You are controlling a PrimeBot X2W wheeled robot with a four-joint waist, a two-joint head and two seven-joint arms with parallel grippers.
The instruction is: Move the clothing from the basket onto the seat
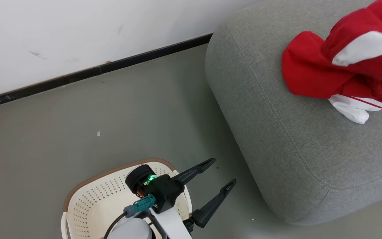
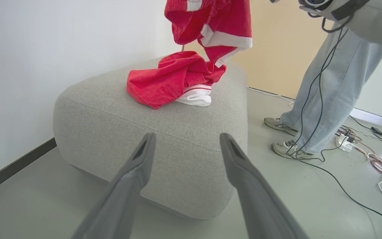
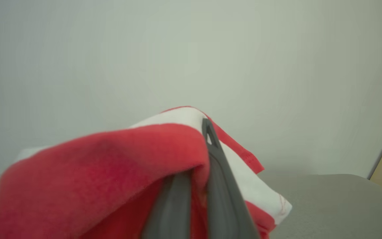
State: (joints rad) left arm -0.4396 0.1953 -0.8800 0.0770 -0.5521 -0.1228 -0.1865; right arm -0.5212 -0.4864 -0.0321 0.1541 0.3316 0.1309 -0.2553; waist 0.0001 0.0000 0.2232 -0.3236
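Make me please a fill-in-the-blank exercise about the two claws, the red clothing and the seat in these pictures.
1. The left claw, near the basket, has its jaws ____.
2. One garment lies on the ____ seat.
3. The right claw grips the other garment, which is red and ____.

Missing words: open; grey; white.

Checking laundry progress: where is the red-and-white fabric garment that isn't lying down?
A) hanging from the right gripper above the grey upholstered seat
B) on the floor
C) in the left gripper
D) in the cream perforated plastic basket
A: the right gripper is shut on the red-and-white fabric garment, which hangs above the grey upholstered seat.
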